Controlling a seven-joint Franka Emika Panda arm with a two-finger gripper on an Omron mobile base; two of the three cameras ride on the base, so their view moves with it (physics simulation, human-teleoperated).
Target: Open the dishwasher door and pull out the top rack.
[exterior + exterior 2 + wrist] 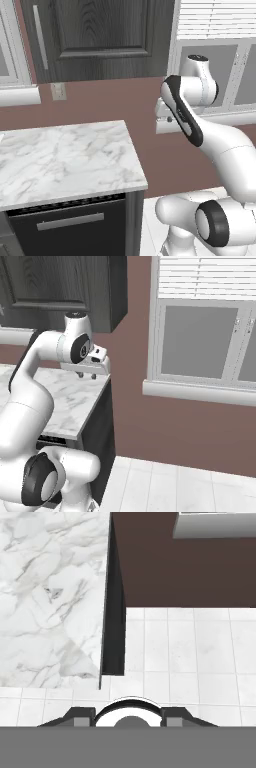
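The dishwasher door (70, 230) is a plain black panel under the marble counter at the lower left of the left base view. It stands shut, with its silver bar handle (70, 221) across it and a slotted vent strip along its top. The top rack is hidden behind the shut door. My gripper (87, 376) hangs pointing down, high above the counter's right end and far above the door. Its fingertips (82, 714) stand apart with nothing between them. The hand view looks straight down on the counter's edge and the floor.
The marble counter (65, 155) ends at a dark side panel (114, 637). White floor tiles (175, 486) lie to its right. A window with a white sill (200, 392) is on the brown wall. A dark woodgrain upper cabinet (100, 35) hangs above the counter.
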